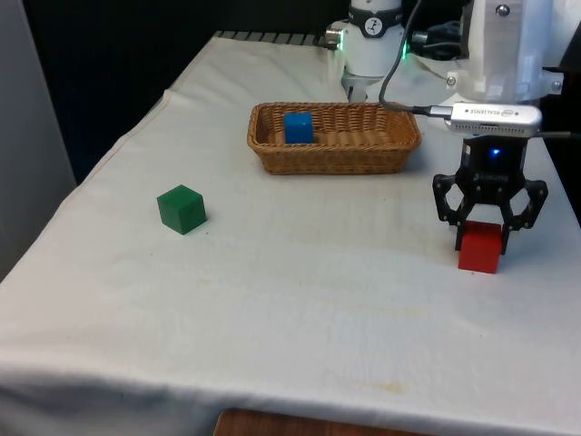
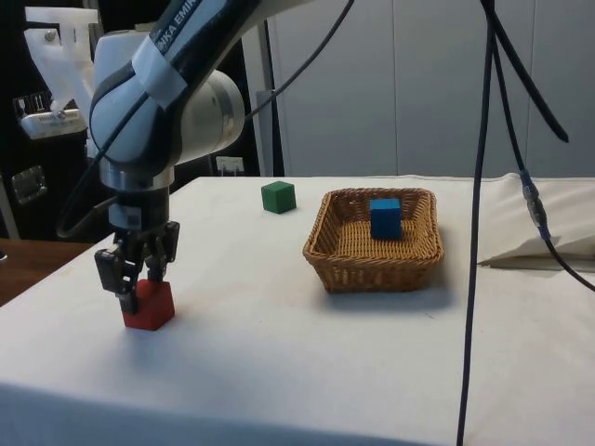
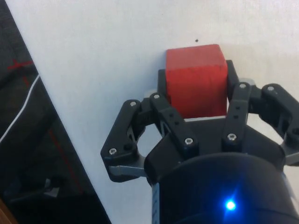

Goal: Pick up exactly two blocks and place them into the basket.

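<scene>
A red block [image 1: 478,250] [image 2: 149,307] [image 3: 196,86] rests on the white cloth near the front view's right edge. My gripper [image 1: 483,234] [image 2: 139,283] [image 3: 196,91] reaches straight down over it, and its two fingers press against the block's opposite sides. A blue block [image 1: 298,127] [image 2: 385,217] stands inside the wicker basket [image 1: 336,156] [image 2: 372,265] at the table's middle back. A green block [image 1: 182,209] [image 2: 278,197] sits alone on the cloth at the front view's left.
The table's edge [image 3: 56,116] runs close beside the red block, with dark floor beyond it. A black cable [image 2: 479,232] hangs down in front of the side view. Open cloth lies between the red block and the basket.
</scene>
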Action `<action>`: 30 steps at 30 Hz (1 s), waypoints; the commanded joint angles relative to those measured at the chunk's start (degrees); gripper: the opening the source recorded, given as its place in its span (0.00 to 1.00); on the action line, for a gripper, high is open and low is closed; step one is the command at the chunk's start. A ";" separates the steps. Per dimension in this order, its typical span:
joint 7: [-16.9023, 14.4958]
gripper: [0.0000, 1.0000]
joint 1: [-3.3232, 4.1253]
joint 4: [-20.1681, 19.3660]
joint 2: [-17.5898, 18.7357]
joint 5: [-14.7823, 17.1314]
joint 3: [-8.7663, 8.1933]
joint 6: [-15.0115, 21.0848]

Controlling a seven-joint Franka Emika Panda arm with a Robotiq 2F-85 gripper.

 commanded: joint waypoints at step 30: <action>2.41 0.00 4.53 -14.55 -19.08 -9.00 -1.09 1.66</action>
